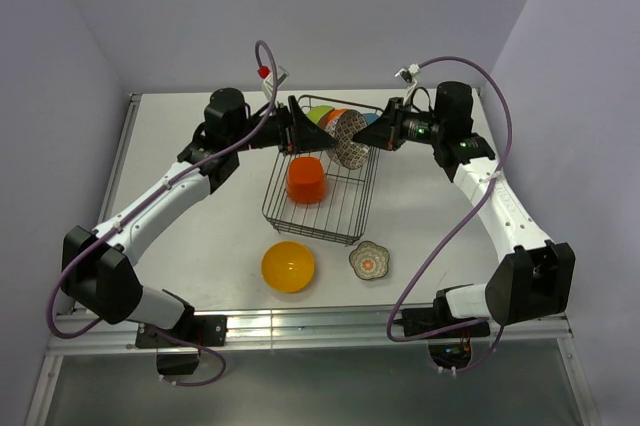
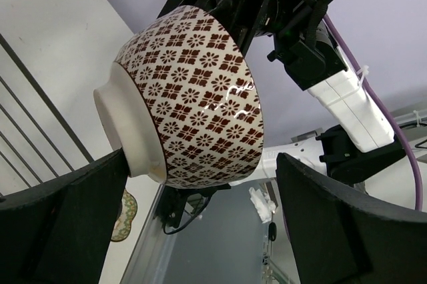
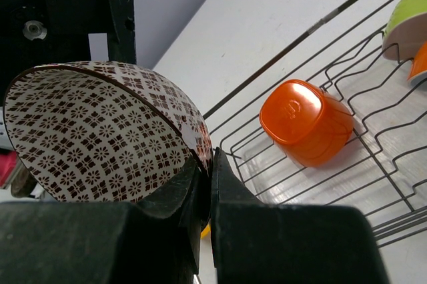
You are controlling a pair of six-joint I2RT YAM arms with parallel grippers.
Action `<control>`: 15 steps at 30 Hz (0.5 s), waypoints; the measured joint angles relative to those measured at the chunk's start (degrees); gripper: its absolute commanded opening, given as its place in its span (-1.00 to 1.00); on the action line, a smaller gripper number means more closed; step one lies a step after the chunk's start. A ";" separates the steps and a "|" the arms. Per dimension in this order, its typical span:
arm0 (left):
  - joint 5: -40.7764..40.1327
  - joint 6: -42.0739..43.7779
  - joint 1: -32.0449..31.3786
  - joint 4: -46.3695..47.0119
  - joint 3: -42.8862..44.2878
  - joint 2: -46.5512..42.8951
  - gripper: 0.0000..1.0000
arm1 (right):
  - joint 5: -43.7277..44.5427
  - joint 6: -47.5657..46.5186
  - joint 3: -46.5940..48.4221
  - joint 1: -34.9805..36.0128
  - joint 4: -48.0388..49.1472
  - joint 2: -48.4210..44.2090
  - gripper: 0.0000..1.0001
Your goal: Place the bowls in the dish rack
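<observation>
Right pincer [image 3: 209, 171] clamps patterned bowl [image 1: 350, 138] by rim, upper centre of top view, above dish rack [image 1: 345, 216]. Left pincer [image 2: 200, 191] gapes wide, fingers [image 2: 333, 224] flanking that bowl. Orange bowl [image 1: 307, 179] sits in rack.

Small bowl [image 1: 369, 261] right of large bowl [image 1: 288, 266], before dish rack [image 1: 310, 230]

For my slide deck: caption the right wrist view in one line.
Right end effector pinching the patterned bowl by its rim over the dish rack, a red-orange bowl lying inside.

patterned bowl [image 2: 193, 97]: brown floral lattice on white | squarish bowl [image 1: 306, 179]: orange | round bowl [image 1: 288, 266]: yellow | dish rack [image 1: 310, 230]: dark
</observation>
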 measured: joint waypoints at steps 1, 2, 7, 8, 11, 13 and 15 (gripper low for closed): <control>-0.02 0.02 -0.02 0.02 0.00 0.04 0.88 | 0.11 -0.13 0.02 0.04 -0.11 0.00 -1.00; -0.09 0.04 -0.11 -0.02 0.00 0.09 0.87 | 0.24 -0.26 0.02 0.07 -0.33 0.00 -1.00; -0.74 0.59 -0.33 -0.55 0.11 0.22 0.76 | 1.18 -1.44 0.46 0.61 -1.53 0.00 -1.00; -0.87 0.76 -0.35 -0.76 0.26 0.39 0.75 | 1.51 -1.79 0.52 0.70 -1.77 0.00 -1.00; -1.44 1.16 -0.44 -1.70 0.94 1.18 0.67 | 2.56 -2.75 0.98 0.92 -2.75 0.04 -1.00; -1.86 1.25 -0.50 -2.23 1.22 1.62 0.64 | 3.30 -3.39 1.27 1.11 -3.48 0.11 -1.00; -2.12 1.38 -0.50 -2.34 1.31 1.90 0.65 | 4.02 -3.98 1.44 1.31 -4.04 0.11 -1.00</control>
